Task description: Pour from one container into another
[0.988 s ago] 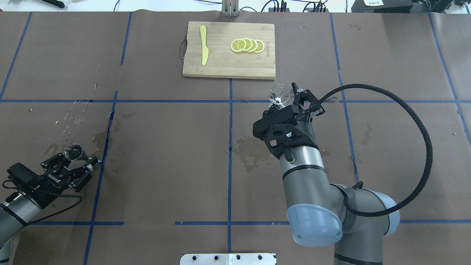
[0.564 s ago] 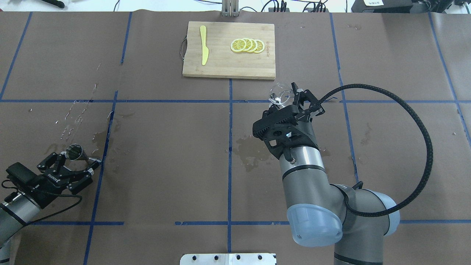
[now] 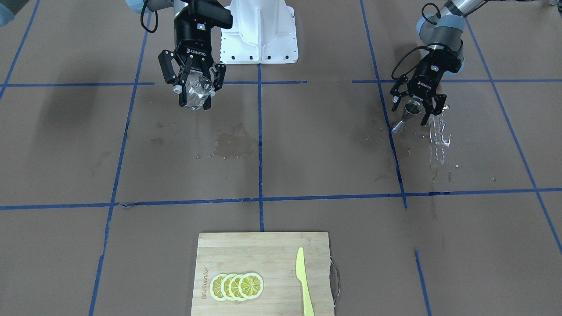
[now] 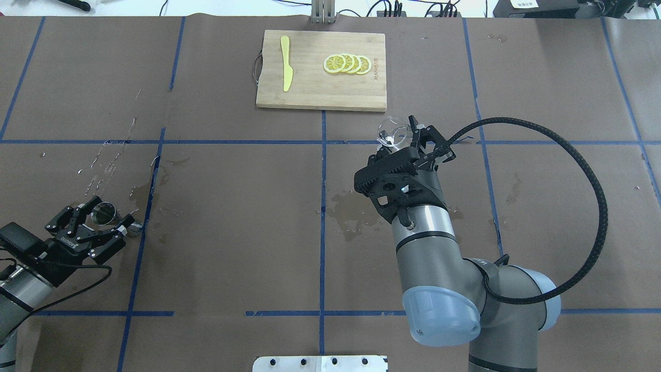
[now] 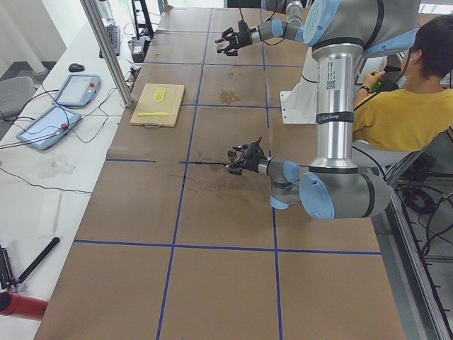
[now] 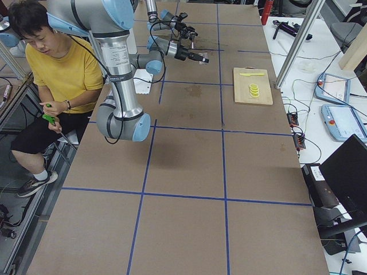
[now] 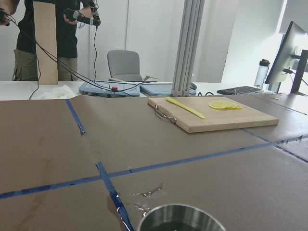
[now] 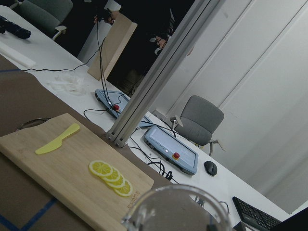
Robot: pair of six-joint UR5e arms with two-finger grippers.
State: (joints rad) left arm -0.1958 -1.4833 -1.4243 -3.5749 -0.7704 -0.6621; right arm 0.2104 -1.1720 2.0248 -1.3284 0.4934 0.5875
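- while the fingers of the right gripper (image 3: 194, 104) clamp a clear glass (image 4: 391, 132), it hangs above the brown table (image 4: 232, 206), short of the cutting board (image 4: 310, 93).
- fingers of the left gripper (image 4: 109, 216) spread wide around a steel jigger (image 3: 405, 116) amid spilled water (image 3: 439, 136).

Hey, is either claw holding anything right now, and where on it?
Right claw grips the clear glass across its side wall. Left claw holds nothing: it stands open around the metal jigger.
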